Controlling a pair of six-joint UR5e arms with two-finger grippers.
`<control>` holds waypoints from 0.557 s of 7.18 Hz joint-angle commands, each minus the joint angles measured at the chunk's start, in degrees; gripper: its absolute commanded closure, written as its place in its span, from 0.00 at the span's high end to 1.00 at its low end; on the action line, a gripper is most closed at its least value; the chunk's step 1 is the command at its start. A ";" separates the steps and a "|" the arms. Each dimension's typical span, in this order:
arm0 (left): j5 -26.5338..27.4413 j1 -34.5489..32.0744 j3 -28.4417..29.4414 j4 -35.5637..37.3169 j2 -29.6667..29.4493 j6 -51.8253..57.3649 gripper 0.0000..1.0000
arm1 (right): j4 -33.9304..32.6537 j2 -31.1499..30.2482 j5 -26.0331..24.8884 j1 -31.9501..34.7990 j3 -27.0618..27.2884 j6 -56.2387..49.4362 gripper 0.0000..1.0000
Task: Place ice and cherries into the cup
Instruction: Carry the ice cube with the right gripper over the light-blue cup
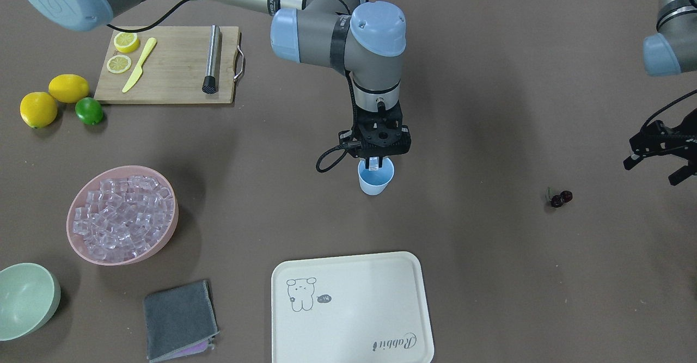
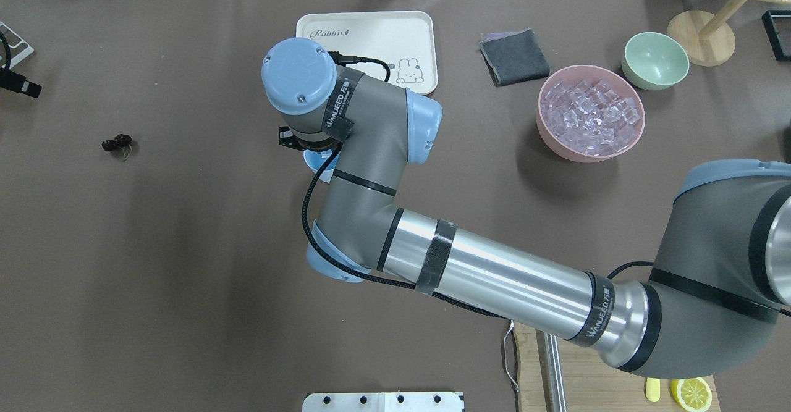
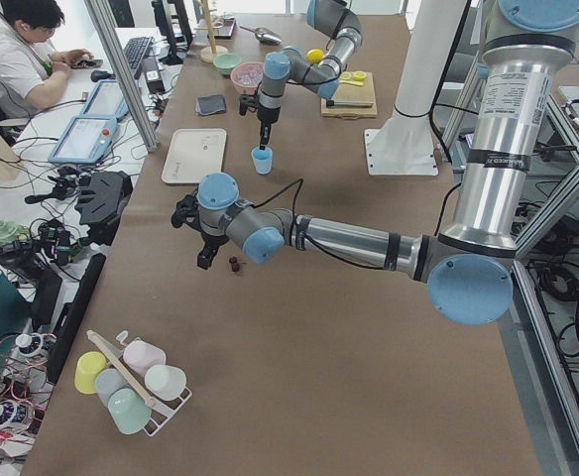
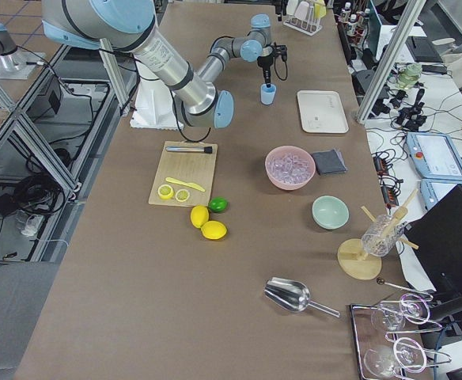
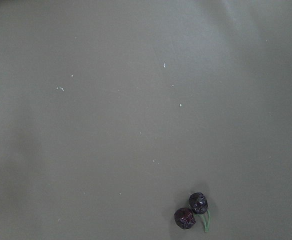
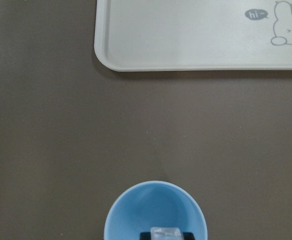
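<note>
The light-blue cup (image 1: 375, 182) stands mid-table. My right gripper (image 1: 374, 162) hangs straight down over its mouth, shut on one clear ice cube (image 1: 374, 162). The right wrist view shows the cube (image 6: 166, 233) between the fingertips, just above the cup's rim (image 6: 136, 200). More ice (image 1: 122, 213) fills the pink bowl (image 1: 163, 243). The cherries (image 1: 561, 198) lie on the table and show at the bottom right of the left wrist view (image 5: 192, 211). My left gripper (image 1: 655, 170) is open and empty, hovering a little beyond the cherries.
A white tray (image 1: 354, 297) lies in front of the cup, next to a grey cloth (image 1: 179, 319). A pale green bowl (image 1: 24, 297) sits by the pink bowl. A cutting board (image 1: 169, 74) with lemon slices, two lemons (image 1: 68, 87) and a lime (image 1: 89, 110) lie near the robot.
</note>
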 commanded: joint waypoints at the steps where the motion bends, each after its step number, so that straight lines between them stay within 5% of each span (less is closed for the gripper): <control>1: 0.01 0.04 -0.13 -0.02 0.18 0.04 0.98 | 0.47 -0.25 -1.99 -0.86 -0.22 -0.32 0.82; 2: 0.01 0.04 -0.31 -0.19 0.36 0.04 0.98 | 0.47 -0.26 -2.60 -0.86 -0.22 -0.24 0.98; 3: 0.01 0.04 0.21 -1.15 0.36 -0.05 0.98 | 0.47 -0.08 -2.17 0.70 0.21 -0.67 0.98; 4: 0.01 0.04 0.48 -1.25 0.36 0.04 0.98 | -3.96 -1.30 7.58 7.68 3.79 -2.24 0.98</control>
